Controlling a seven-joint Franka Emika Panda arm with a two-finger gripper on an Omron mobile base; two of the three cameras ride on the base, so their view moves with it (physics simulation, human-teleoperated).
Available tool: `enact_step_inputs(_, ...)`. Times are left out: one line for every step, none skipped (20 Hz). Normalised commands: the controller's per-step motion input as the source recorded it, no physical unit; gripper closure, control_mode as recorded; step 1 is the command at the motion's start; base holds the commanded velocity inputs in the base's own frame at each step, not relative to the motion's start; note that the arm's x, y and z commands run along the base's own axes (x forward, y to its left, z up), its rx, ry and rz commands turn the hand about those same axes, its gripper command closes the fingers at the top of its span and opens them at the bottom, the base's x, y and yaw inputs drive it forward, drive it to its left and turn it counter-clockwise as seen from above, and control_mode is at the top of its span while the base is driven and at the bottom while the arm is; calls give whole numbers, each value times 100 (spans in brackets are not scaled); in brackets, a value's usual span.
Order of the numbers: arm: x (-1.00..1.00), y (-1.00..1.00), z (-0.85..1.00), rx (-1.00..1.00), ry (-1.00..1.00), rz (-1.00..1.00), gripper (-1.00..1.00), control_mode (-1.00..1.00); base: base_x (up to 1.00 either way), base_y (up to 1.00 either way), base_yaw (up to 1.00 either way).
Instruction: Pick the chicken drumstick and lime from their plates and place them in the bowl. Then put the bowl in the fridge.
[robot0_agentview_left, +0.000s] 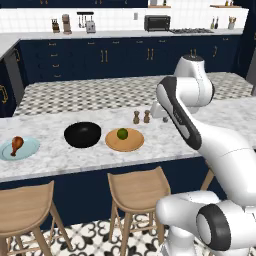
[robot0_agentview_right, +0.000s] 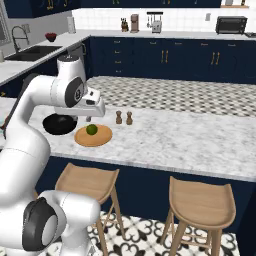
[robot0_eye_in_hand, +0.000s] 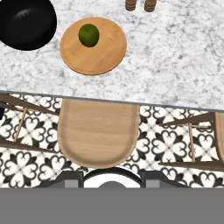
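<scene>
Hovering short of the counter (robot0_agentview_left: 210, 117), fingers' spread unclear, the arm needed to centre over the lime (robot0_eye_in_hand: 89, 35) before descending.

Desk (robot0_agentview_left: 210, 120) right of tan plate (robot0_agentview_left: 125, 141) open marble. Two small shakers (robot0_agentview_left: 141, 117) stand just behind plate, apart from it. Black bowl (robot0_agentview_left: 82, 134) sits close on plate's left. Stools (robot0_agentview_left: 138, 190) crowd below desk edge.

We hold our arm (robot0_agentview_left: 200, 125) bent high, the elbow up and the forearm reaching forward; the hand (robot0_agentview_right: 92, 106) points down, and whether its jaws are apart is unclear.
</scene>
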Motion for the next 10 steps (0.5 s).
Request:
enact_step_inputs(0, 0, 0, 0, 0, 0, -100, 100, 0, 0, 0)
enact_step_inputs(0, 0, 0, 0, 0, 0, -100, 100, 0, 0, 0)
enact_step_inputs(0, 0, 0, 0, 0, 0, -100, 100, 0, 0, 0)
enact_step_inputs(0, 0, 0, 0, 0, 0, -100, 100, -14, 18, 0)
enact_step_inputs(0, 0, 0, 0, 0, 0, -100, 100, -7, 34, 0)
enact_step_inputs(0, 0, 0, 0, 0, 0, -100, 100, -4, 50, -1)
enact_step_inputs(0, 0, 0, 0, 0, 0, -100, 100, -5, 61, -1)
enact_step_inputs(0, 0, 0, 0, 0, 0, -100, 100, 0, 65, -1)
enact_step_inputs(0, 0, 0, 0, 0, 0, -100, 100, 0, 75, -2)
enact_step_inputs(0, 0, 0, 0, 0, 0, -100, 100, 0, 80, -3)
